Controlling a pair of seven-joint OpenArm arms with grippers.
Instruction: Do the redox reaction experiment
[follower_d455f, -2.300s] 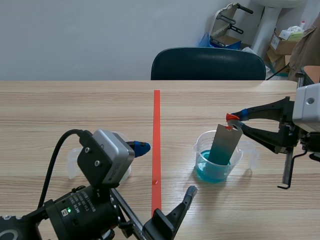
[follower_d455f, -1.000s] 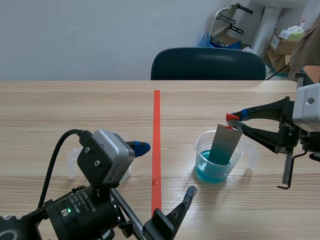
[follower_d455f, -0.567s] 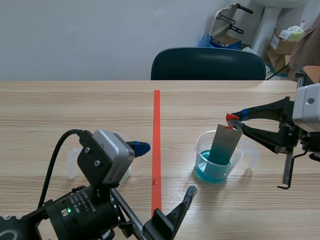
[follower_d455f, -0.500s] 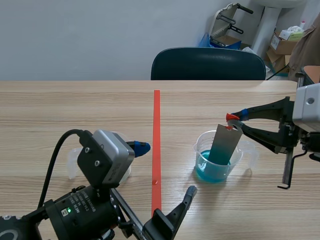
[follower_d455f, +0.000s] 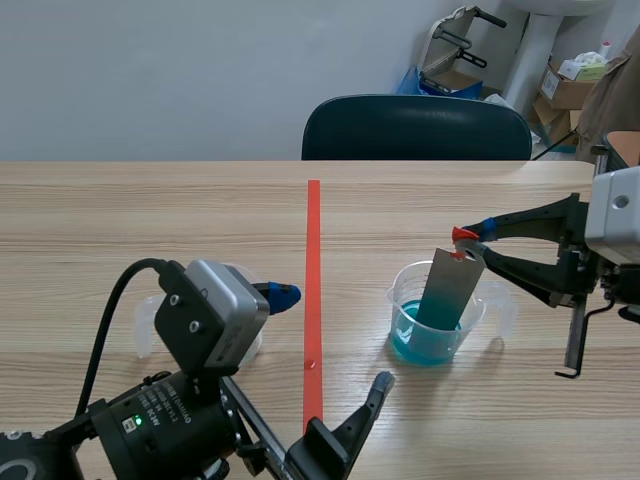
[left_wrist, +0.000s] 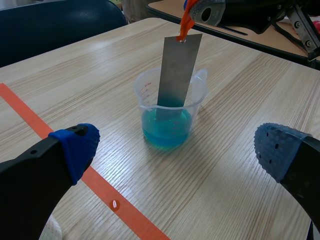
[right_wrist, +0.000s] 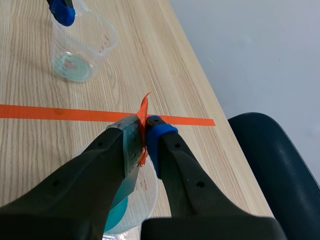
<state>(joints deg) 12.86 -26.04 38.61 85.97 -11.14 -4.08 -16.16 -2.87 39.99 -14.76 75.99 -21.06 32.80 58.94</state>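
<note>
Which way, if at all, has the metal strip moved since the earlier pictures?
No. The metal strip still stands in the beaker, equally far from the tape line.

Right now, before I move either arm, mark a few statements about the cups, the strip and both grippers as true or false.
1. The metal strip stands with its lower end in the blue liquid of the cup. True.
2. The right gripper is open and clear of the strip. False: it is shut on the orange tag at the strip's top.
3. The left gripper holds the second cup. False: it is open and holds nothing.
4. The second cup is full of blue liquid. False: it shows only a pale tint at its bottom.
5. The cup with the strip stands on the right arm's side of the tape line. True.
</note>
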